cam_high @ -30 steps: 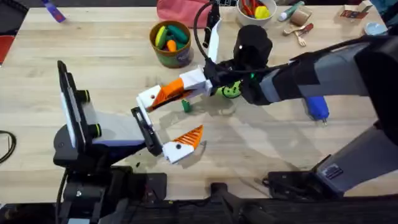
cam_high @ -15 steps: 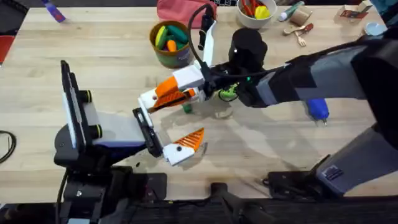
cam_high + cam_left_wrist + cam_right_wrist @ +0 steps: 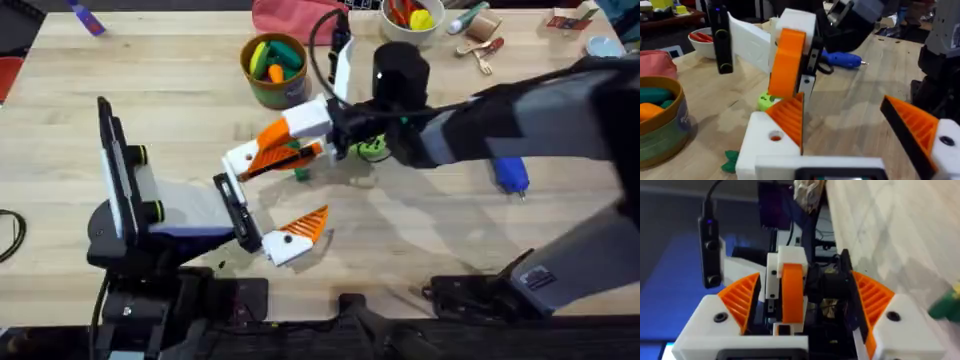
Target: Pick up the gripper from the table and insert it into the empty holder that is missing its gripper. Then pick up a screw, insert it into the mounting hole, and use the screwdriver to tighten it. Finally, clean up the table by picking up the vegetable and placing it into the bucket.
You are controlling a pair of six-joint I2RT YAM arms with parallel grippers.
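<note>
My left gripper (image 3: pixel 308 180) (image 3: pixel 842 102) is open wide. Its far finger is the white holder (image 3: pixel 240 158) (image 3: pixel 765 147), with the orange gripper (image 3: pixel 268 157) (image 3: pixel 791 120) seated in it and a bare mounting hole (image 3: pixel 775 135). My right gripper (image 3: pixel 285 143) (image 3: pixel 806 277) reaches across with its fingers spread, one lying against that orange wedge. The green vegetable (image 3: pixel 299 172) (image 3: pixel 730 161) lies on the table just below them. The blue screwdriver (image 3: pixel 511 175) (image 3: pixel 842 59) rests at the right. The bucket (image 3: pixel 275 72) (image 3: pixel 660 125) stands behind. The screw is out of view.
A lime-green disc (image 3: pixel 371 148) (image 3: pixel 766 101) lies under the right arm. A white bowl (image 3: pixel 410 15) with toys, a pink cloth (image 3: pixel 290 15) and utensils (image 3: pixel 480 45) line the back edge. Bare wood lies at the front right.
My right gripper slid a little left toward the left arm's far finger, then eased back slightly. The left arm stayed still.
</note>
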